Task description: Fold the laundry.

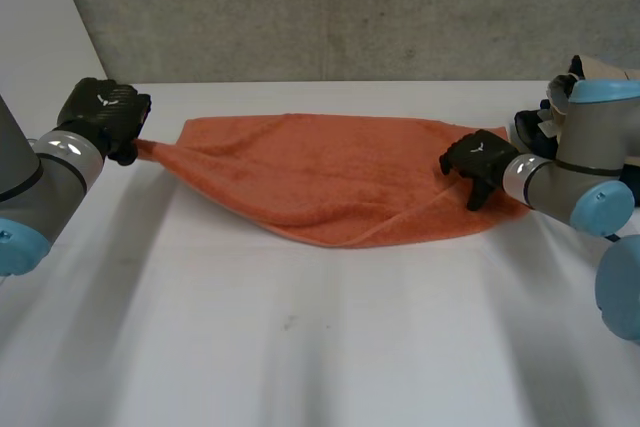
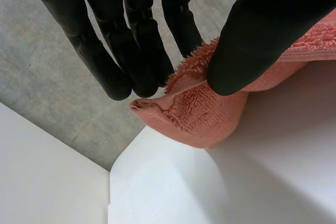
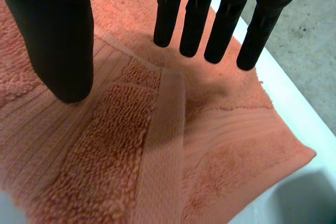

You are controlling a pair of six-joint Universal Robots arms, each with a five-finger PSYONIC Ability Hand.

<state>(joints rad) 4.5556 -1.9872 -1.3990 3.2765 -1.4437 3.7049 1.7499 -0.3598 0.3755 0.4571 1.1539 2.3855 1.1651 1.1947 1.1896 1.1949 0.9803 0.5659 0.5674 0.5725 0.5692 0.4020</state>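
Note:
An orange towel (image 1: pixel 330 172) lies folded across the far half of the white table (image 1: pixel 300 337), stretched toward its left corner. My left hand (image 1: pixel 105 117) pinches that corner between thumb and fingers, lifted off the table near the edge. In the left wrist view the towel corner (image 2: pixel 194 108) sits between my thumb (image 2: pixel 247 40) and the fingers (image 2: pixel 131 51). My right hand (image 1: pixel 478 162) hovers over the towel's right end, open, fingers straight. In the right wrist view the towel's woven band (image 3: pixel 163 145) lies under my right hand's fingers (image 3: pixel 220 19), which hold nothing.
A grey concrete wall (image 1: pixel 350 7) stands behind the table. The table's left edge (image 2: pixel 113 182) runs just under the left hand, with a white wall beyond it. A dark object (image 1: pixel 535 127) lies at the back right behind my right arm.

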